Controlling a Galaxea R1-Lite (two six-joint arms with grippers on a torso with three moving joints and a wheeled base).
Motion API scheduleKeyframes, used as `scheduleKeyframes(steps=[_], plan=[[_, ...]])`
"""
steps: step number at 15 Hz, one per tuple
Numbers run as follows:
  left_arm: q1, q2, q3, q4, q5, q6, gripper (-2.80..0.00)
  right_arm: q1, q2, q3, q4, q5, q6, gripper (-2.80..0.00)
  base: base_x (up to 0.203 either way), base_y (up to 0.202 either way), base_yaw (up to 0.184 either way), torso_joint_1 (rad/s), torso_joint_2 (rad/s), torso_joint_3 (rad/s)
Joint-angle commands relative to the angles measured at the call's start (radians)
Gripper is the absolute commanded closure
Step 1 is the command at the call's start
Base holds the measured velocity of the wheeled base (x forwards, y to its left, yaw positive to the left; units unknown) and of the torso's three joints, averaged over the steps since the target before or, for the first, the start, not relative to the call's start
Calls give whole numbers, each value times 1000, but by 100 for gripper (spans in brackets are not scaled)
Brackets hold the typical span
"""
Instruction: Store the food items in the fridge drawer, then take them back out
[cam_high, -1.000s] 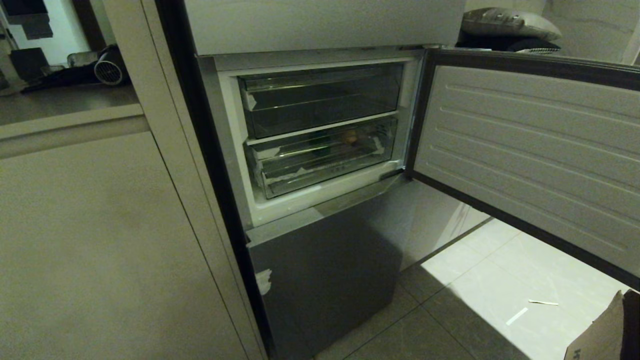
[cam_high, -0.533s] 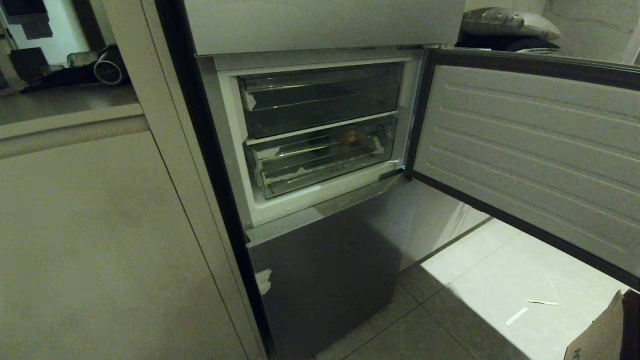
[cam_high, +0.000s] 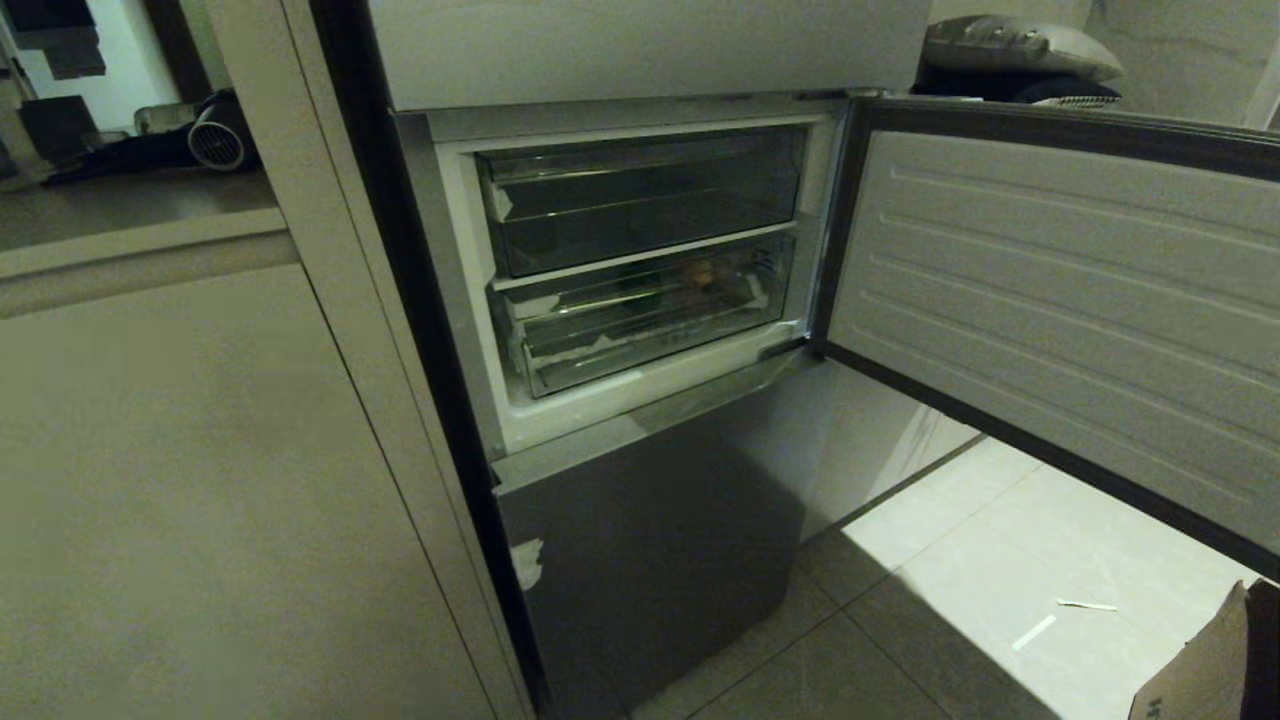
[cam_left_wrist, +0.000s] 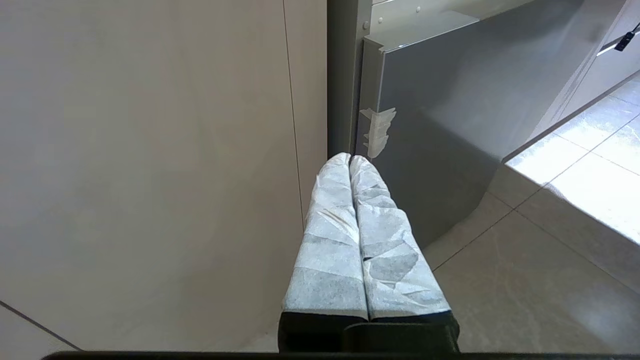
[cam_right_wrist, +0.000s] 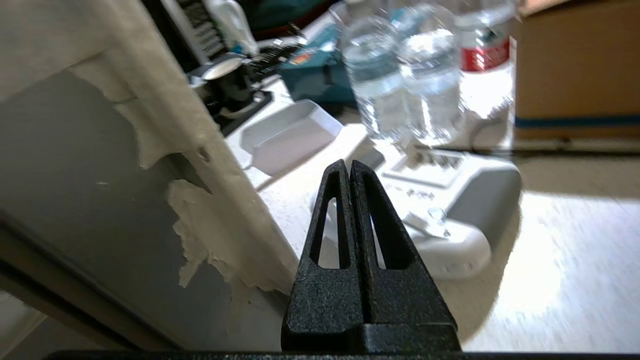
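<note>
Looking from your head camera, neither arm is in frame; nearest is the grey tiled floor (cam_high: 940, 610) with two white paper scraps (cam_high: 1033, 632) in the sunlit patch and a cardboard box corner (cam_high: 1215, 660) at the right edge. Next up is the closed grey lower fridge door (cam_high: 650, 560) with a white tape scrap (cam_high: 527, 562) on its left edge. Your left gripper (cam_left_wrist: 350, 159) is parked low in front of that door, paper-wrapped fingers (cam_left_wrist: 330, 240) pressed together, holding nothing. Your right gripper (cam_right_wrist: 349, 164) has its black fingers (cam_right_wrist: 327, 220) closed flat against each other, empty, beside a white edge with peeling tape (cam_right_wrist: 200, 220), pointing at a sunlit surface with clear water bottles (cam_right_wrist: 400, 75), a white tray (cam_right_wrist: 287, 135) and a cardboard carton (cam_right_wrist: 575, 70). Above the lower door, the compartment door (cam_high: 1060, 310) is swung open to the right. Inside, the fridge drawer (cam_high: 640, 320) is the lower clear bin, pushed in, white tape on its front corners. The orange-brown ball (cam_high: 701, 272) sits inside it, toward the back right. The darker upper bin (cam_high: 640, 195) sits directly above it, also pushed in
</note>
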Motion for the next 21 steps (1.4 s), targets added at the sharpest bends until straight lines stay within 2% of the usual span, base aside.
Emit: scheduleKeyframes(steps=[1,5,8,11,19,21], plan=[[0,1,0,0,0,0,0,0,42,9,-64,20,3,0,0,0,0,0,0,0],[0,1,0,0,0,0,0,0,48,3,-82,32,3,0,0,0,0,0,0,0],[0,1,0,0,0,0,0,0,9,21,-76,106,30,0,0,0,0,0,0,0],[0,2,0,0,0,0,0,0,-34,60,-74,141,44,0,0,0,0,0,0,0],[0,1,0,0,0,0,0,-5,-212,243,-76,131,40,0,0,0,0,0,0,0],[0,1,0,0,0,0,0,-32,-232,256,-76,118,39,0,0,0,0,0,0,0]])
